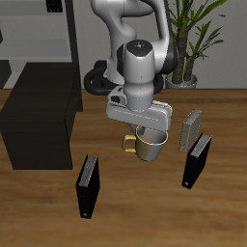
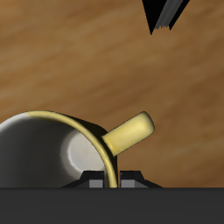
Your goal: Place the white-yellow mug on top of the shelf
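Observation:
The white-yellow mug point(image 1: 148, 146) stands upright on the wooden table, its yellow handle pointing toward the shelf point(image 1: 39, 116), a large black cabinet across the table from it. My gripper point(image 1: 147, 131) is directly over the mug, with its fingers down at the rim. In the wrist view the mug point(image 2: 52, 149) is very close, and its rim wall by the handle point(image 2: 129, 134) sits between my gripper's point(image 2: 112, 178) fingers, which are shut on it. I cannot tell whether the mug's base touches the table.
A black book point(image 1: 88, 186) stands nearer the front edge, between mug and shelf. Another black book point(image 1: 197, 159) and a grey book point(image 1: 191, 127) stand beside the mug on its other side. A grey rack point(image 1: 39, 29) and a potted plant point(image 1: 198, 39) are at the back.

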